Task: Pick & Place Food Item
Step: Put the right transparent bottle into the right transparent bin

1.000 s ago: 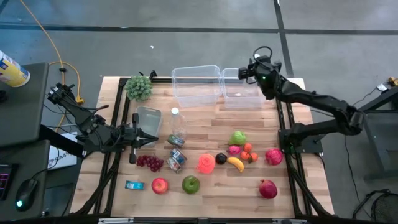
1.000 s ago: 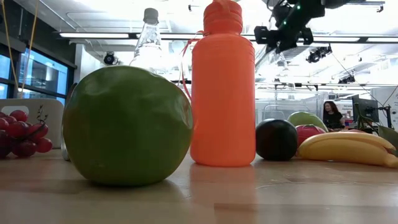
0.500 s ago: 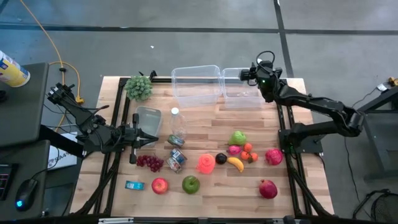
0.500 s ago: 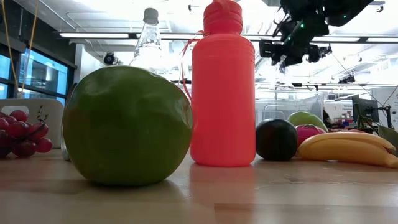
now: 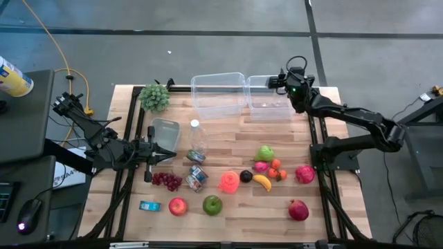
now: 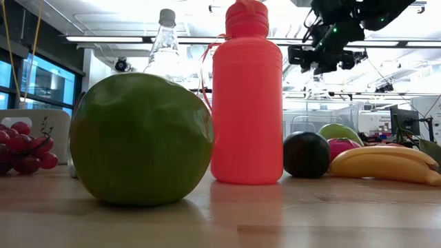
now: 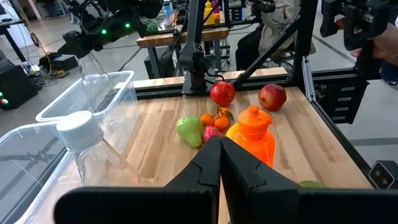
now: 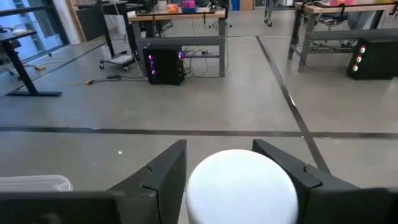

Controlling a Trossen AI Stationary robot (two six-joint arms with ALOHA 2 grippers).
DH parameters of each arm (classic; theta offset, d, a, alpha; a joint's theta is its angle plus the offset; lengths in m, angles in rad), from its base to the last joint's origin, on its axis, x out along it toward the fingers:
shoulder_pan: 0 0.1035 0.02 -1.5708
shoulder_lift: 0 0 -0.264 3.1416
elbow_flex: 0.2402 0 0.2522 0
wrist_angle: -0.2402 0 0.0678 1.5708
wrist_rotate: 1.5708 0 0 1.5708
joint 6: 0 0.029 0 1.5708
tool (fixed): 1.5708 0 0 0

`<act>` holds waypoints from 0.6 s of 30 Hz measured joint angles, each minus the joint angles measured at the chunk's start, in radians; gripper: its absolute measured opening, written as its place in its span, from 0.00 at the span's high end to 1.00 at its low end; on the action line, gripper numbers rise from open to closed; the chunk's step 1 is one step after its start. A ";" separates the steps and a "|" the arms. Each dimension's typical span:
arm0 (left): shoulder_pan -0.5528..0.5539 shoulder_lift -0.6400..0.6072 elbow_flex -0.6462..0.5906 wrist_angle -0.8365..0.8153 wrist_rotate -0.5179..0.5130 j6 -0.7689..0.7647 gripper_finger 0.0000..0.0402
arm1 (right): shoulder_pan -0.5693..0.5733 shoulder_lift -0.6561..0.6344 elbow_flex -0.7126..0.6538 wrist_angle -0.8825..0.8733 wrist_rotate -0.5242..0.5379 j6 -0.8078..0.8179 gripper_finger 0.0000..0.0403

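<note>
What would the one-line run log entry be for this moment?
right gripper: above small clear plastic container, white round object at it | left gripper: shut, waiting at wooden table's left side
</note>
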 joint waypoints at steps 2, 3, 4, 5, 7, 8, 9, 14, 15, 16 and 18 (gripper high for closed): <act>0.000 0.000 0.000 0.000 0.000 0.000 1.00 | 0.000 0.000 0.000 0.003 -0.001 0.000 0.57; 0.000 0.000 0.000 0.000 0.000 0.000 1.00 | 0.000 0.000 0.000 0.004 -0.004 0.000 0.57; 0.000 0.000 0.000 0.000 0.000 0.000 1.00 | 0.000 0.000 0.000 0.004 -0.004 0.000 0.57; 0.000 0.000 0.000 0.000 0.000 0.000 1.00 | 0.000 0.000 0.000 0.004 -0.004 -0.001 0.57; 0.000 0.000 0.000 0.000 0.000 0.000 1.00 | 0.000 0.000 0.000 0.004 -0.002 -0.009 0.57; 0.000 0.000 0.000 0.000 0.000 0.000 1.00 | 0.000 0.000 0.000 0.004 -0.001 -0.009 0.57; 0.000 0.000 0.000 0.000 0.000 0.000 1.00 | 0.000 0.000 0.000 0.003 0.000 -0.009 0.57; 0.000 0.000 0.000 0.000 0.000 0.000 1.00 | 0.000 0.000 0.000 -0.024 0.007 -0.009 0.57; 0.000 0.000 0.000 0.000 0.000 0.000 1.00 | 0.000 0.000 0.000 -0.023 0.012 -0.009 0.57; 0.000 0.000 0.000 0.000 0.000 0.000 1.00 | 0.000 0.000 0.000 -0.023 0.015 -0.009 0.57; 0.000 0.000 0.000 0.000 0.000 0.000 1.00 | 0.000 0.000 0.000 -0.022 0.021 -0.009 0.57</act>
